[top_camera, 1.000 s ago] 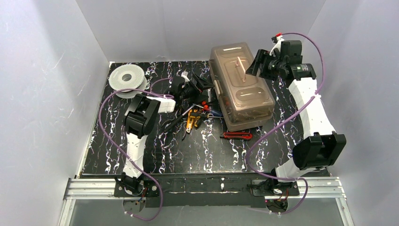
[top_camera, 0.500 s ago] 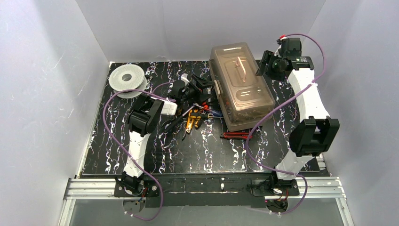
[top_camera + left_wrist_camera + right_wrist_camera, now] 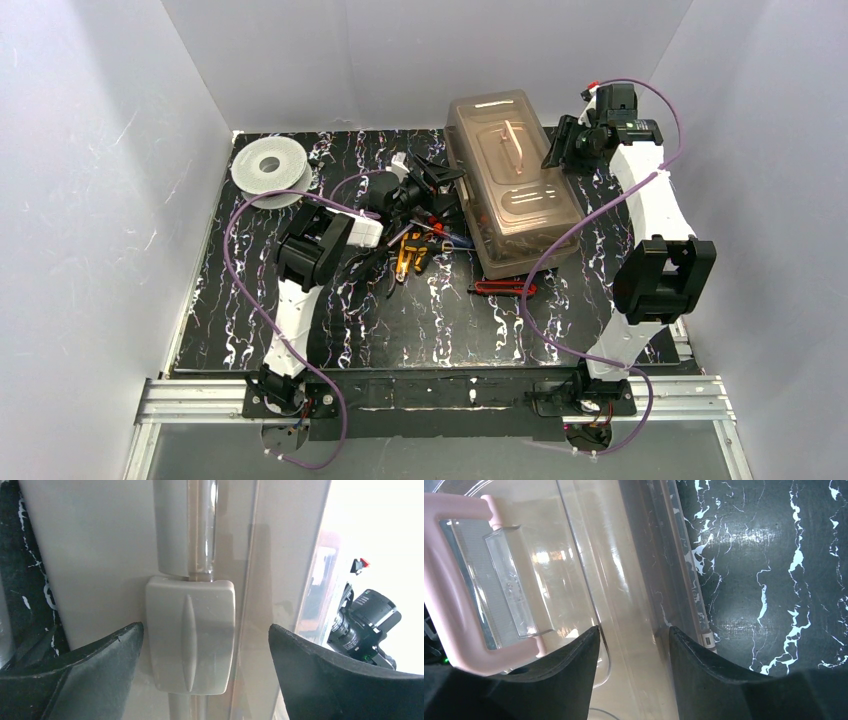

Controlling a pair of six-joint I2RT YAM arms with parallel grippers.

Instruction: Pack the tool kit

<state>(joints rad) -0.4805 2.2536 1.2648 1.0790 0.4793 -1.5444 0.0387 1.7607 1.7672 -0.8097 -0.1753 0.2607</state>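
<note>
While the tan toolbox (image 3: 515, 195) sits shut toward the back of the surface (image 3: 420, 325), right of centre, its smoky lid (image 3: 574, 555) shows only an orange blur inside, contents unreadable. Yellow-handled pliers (image 3: 408, 252) and a red-handled tool (image 3: 503, 288) lie outside, beside it. The left fingers (image 3: 95, 670) gape wide, flanking the side latch (image 3: 192, 640). The right fingers (image 3: 566, 675) straddle the lid's right edge; pinching or not, I cannot tell.

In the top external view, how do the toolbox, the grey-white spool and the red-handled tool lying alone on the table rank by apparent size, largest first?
1. toolbox, clearly the largest.
2. spool, a wide round disc.
3. red-handled tool, long but very thin, so it looks smallest.
</note>
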